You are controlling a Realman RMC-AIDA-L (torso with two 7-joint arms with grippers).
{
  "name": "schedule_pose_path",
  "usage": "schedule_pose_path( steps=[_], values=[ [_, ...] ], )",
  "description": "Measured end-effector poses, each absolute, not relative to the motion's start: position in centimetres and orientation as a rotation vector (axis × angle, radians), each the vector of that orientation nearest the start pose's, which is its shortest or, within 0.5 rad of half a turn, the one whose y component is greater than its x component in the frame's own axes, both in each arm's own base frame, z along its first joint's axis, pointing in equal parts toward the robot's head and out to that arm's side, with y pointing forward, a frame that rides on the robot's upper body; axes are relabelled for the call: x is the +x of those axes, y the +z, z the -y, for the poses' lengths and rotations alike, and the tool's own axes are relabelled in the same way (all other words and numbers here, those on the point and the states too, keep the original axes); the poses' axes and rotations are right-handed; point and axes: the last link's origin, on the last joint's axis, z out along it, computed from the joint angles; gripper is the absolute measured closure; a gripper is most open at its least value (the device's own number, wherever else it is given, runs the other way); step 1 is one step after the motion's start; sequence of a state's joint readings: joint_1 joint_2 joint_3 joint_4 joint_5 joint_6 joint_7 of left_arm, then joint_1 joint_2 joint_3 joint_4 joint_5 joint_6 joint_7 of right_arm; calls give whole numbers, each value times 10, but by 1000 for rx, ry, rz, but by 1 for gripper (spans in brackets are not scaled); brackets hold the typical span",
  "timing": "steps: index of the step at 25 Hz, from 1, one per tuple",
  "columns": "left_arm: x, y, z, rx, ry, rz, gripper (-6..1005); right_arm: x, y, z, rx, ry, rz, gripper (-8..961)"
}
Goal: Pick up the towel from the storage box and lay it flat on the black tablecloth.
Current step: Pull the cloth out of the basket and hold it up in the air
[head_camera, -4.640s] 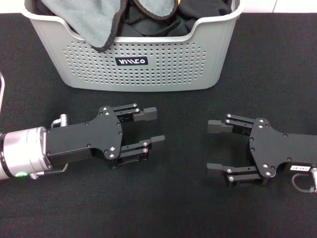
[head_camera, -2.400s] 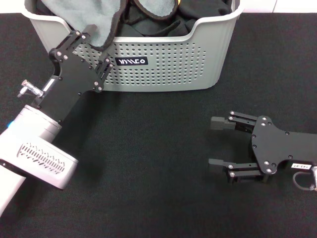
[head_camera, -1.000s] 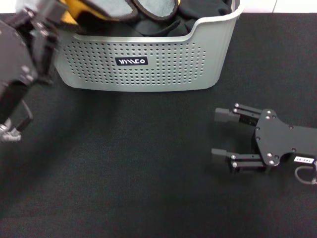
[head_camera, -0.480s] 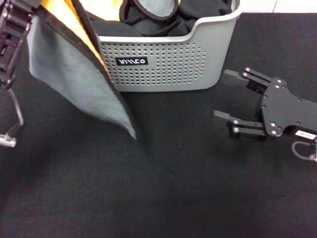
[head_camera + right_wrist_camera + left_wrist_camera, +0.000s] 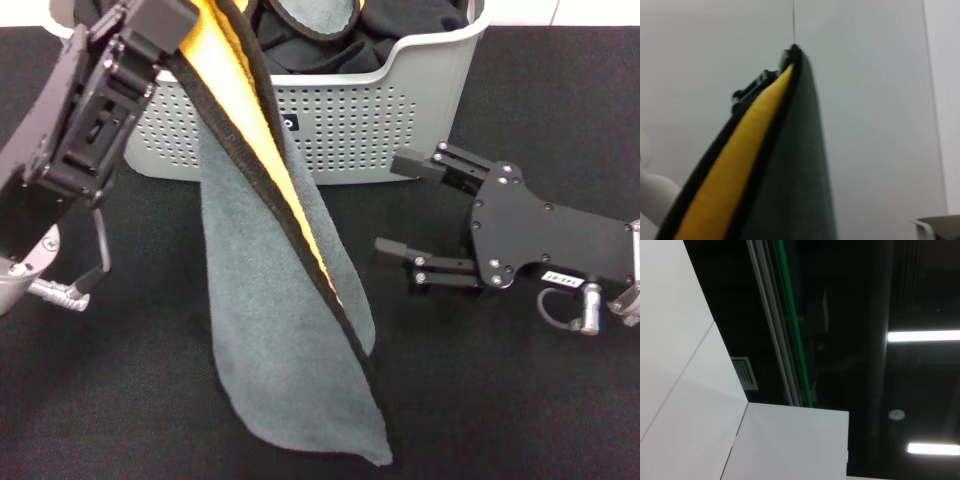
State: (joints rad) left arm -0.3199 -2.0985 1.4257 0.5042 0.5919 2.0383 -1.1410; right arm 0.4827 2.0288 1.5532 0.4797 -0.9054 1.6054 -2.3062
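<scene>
My left gripper point(image 5: 168, 25) is raised at the upper left, in front of the storage box point(image 5: 400, 110), and is shut on the top of the towel point(image 5: 290, 350). The towel hangs folded lengthwise, grey face outward, with a yellow-orange strip and black trim along its fold. Its lower end reaches down over the black tablecloth point(image 5: 520, 400). My right gripper point(image 5: 400, 208) is open, just right of the hanging towel and apart from it. The right wrist view shows the towel point(image 5: 765, 165) from below. The left wrist view shows only the ceiling and white wall panels.
The storage box holds black cloths point(image 5: 410, 20) and a small round grey black-rimmed cloth point(image 5: 315, 15). The box stands at the far middle of the tablecloth. My right arm is held well above the cloth at the right.
The towel has come out of the box and now hangs farther right and lower. My left gripper rose, holding it. My right gripper moved left toward the towel.
</scene>
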Motion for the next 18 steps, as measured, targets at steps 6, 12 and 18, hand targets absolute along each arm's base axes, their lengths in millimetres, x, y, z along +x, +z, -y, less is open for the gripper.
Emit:
schedule_pose_path(
  steps=[6,12,18],
  values=[
    [-198,23,-251,-2094,-2090,246,968,182,-45,-287,-2661,1386,23,97],
    [-198,19,-252,-2089,-2074,254,968,184,-46,-289,-2635,1376,16,96],
    [-195,15,-259,-2082,-2061,246,968,180,-48,-288,-2639,1385,25,99]
  ],
)
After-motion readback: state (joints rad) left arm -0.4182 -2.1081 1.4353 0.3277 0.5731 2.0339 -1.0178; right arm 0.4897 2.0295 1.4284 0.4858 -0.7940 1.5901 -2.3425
